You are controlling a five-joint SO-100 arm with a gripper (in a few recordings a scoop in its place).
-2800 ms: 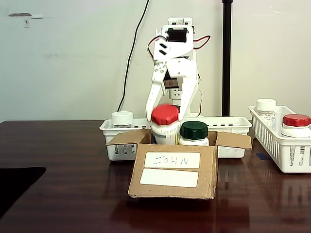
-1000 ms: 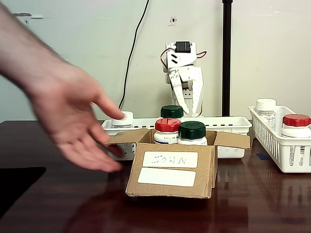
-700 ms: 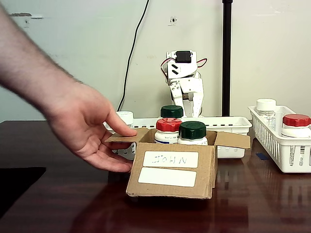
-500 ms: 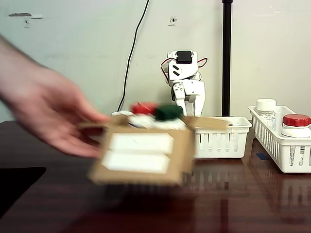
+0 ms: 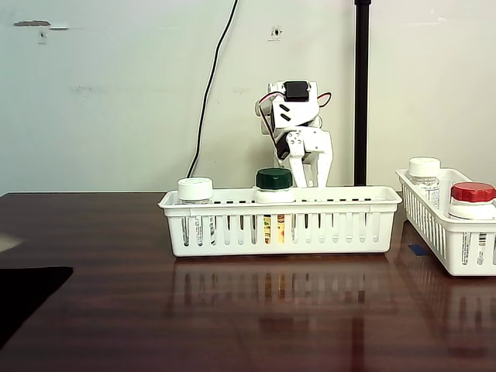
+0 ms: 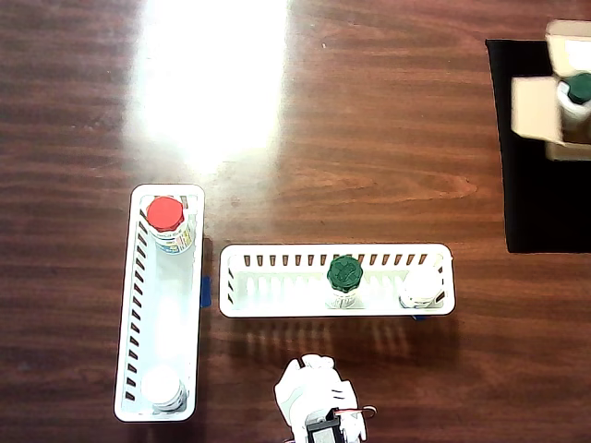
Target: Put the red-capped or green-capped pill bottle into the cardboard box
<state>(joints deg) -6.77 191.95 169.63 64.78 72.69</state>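
Two white slotted baskets sit on the dark wooden table (image 6: 369, 138), and the long one lying crosswise (image 6: 277, 289) serves as the landmark. Inside it a green-capped pill bottle (image 6: 344, 274) stands upright near the middle, with a white-capped bottle (image 6: 423, 287) upright at its right end in the overhead view; in the fixed view these show as the green-capped bottle (image 5: 273, 180) and the white-capped one (image 5: 194, 190) toward the basket's left end (image 5: 174, 208). A yellow strip shows on the green-capped bottle's label through the slots, but no writing can be read. The second basket (image 6: 134, 305) lies at right angles just off the landmark's left end in the overhead view, holding a red-capped bottle (image 6: 166, 215) at its far end and another white-capped bottle (image 6: 162, 386) at its near end. The white arm stands just behind the landmark basket, its gripper (image 5: 308, 167) low over the table behind the back rim, empty, fingers pointing down; whether they are parted or closed I cannot tell. The cardboard box (image 6: 545, 106) sits well apart from the landmark basket, at the overhead view's upper right edge on a black mat (image 6: 526, 203), flaps open, with a green cap (image 6: 579, 88) showing inside.
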